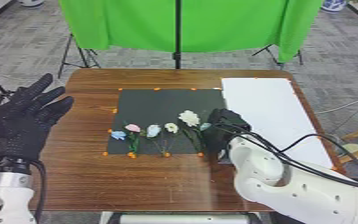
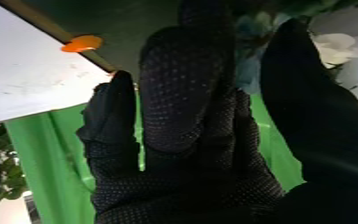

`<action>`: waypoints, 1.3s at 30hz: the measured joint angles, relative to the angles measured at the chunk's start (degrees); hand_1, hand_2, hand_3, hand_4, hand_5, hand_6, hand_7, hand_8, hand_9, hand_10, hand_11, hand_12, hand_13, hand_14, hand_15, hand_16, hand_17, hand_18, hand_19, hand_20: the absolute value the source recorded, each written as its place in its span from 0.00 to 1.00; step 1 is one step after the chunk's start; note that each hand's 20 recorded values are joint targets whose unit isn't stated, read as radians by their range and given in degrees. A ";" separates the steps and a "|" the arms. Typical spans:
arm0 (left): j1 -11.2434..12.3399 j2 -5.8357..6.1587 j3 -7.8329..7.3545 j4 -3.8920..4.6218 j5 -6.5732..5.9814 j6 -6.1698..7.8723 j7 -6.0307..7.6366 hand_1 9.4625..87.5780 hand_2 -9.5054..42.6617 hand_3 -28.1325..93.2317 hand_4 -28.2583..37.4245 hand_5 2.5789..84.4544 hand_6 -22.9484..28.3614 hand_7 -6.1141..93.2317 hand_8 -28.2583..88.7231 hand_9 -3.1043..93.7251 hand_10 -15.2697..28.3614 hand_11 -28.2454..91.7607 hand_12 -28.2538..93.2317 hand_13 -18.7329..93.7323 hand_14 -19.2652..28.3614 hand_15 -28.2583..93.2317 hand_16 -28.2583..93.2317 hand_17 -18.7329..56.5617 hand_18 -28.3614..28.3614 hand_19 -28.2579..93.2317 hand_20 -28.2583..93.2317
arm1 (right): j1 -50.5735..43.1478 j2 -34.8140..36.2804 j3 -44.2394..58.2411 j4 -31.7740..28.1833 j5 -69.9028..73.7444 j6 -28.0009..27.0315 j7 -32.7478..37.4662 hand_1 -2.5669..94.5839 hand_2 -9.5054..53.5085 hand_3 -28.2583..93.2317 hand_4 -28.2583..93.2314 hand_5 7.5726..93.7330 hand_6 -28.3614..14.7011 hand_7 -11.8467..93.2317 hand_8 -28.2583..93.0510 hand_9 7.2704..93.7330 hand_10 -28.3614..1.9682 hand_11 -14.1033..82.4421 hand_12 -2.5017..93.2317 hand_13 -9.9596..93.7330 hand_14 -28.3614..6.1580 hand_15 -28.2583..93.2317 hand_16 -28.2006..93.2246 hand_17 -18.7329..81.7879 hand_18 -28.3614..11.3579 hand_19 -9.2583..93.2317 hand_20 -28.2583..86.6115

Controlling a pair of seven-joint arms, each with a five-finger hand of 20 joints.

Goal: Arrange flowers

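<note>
Dragging the pale blue flower (image 1: 206, 126) sideways would be the likeliest mishap, since the right hand (image 1: 232, 121) is tight beside the row, right of centre in the frame. The near trouble lies with the stems (image 1: 134, 145), which run down towards the lower edge of the dark mat (image 1: 162, 104); a low sweep of the glove could hook one and skew its neighbours. A little farther up, the large white flower (image 1: 189, 118) stands closest to the held bloom, so an early opening of the thumb could knock it. The grip might also crush the petals (fabric gloves probably give little feel for thin petals), or the bloom could cling and lift away on release. The cream flower (image 1: 171, 128) and the pink flower (image 1: 133, 128), farther left, seem safer.

As for pose, the right arm (image 1: 286, 192) comes in from the lower right corner and slants up to the middle of the frame, its hand low over the join of mat and white board (image 1: 260, 100). In the wrist view the fingers (image 2: 182, 95) are curled, and the thumb (image 2: 293, 70) closes opposite them, seemingly pinching the pale blue flower. The left hand (image 1: 23, 125) is raised at the left edge of the frame, fingers spread and pointing up, holding nothing, beside the tabletop (image 1: 158, 190).
</note>
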 measured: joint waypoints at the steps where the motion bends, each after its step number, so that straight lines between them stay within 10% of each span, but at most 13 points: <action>1: 0.03 -0.04 0.00 -0.01 0.01 0.03 0.00 0.15 0.34 0.87 0.00 0.41 0.64 0.18 0.17 0.35 0.79 0.44 0.32 0.39 0.98 0.68 0.14 0.16 0.92 0.75 0.28 | 0.00 0.02 0.04 -0.10 -0.06 0.11 -0.04 0.42 0.00 0.88 0.00 0.56 0.59 0.25 0.14 0.86 0.58 0.43 0.21 0.89 0.72 0.75 0.37 0.60 0.22 1.00 0.47; 18: 1.34 -0.26 0.04 -0.06 -0.11 0.83 1.37 0.15 0.34 0.86 0.00 0.41 0.64 0.18 0.17 0.34 0.78 0.44 0.32 0.39 0.98 0.67 0.14 0.16 0.92 0.74 0.28 | -0.92 1.53 4.76 -3.07 0.40 0.54 -2.63 0.35 0.01 0.88 0.01 0.47 0.55 0.22 0.14 0.74 0.44 0.41 0.19 0.80 0.62 0.77 0.35 0.54 0.20 0.98 0.41; 28: 3.87 -0.19 -0.19 0.04 -0.75 1.40 4.14 0.13 0.33 0.86 0.00 0.39 0.61 0.17 0.17 0.33 0.76 0.42 0.31 0.37 0.95 0.63 0.15 0.14 0.91 0.69 0.27 | -18.16 4.70 32.83 -9.55 23.42 3.72 -18.57 0.26 0.16 0.89 0.01 0.40 0.59 0.24 0.14 0.51 0.40 0.31 0.17 0.58 0.37 0.65 0.29 0.35 0.18 0.75 0.33; 39: 5.15 0.30 0.40 1.36 -1.65 2.34 7.27 0.11 0.33 0.85 0.00 0.36 0.56 0.16 0.17 0.31 0.72 0.39 0.32 0.34 0.91 0.58 0.18 0.12 0.91 0.67 0.29 | -40.45 2.51 60.41 -9.66 52.78 4.95 -34.23 0.24 0.18 0.90 0.00 0.39 0.65 0.27 0.13 0.44 0.44 0.27 0.17 0.48 0.32 0.54 0.32 0.27 0.19 0.62 0.36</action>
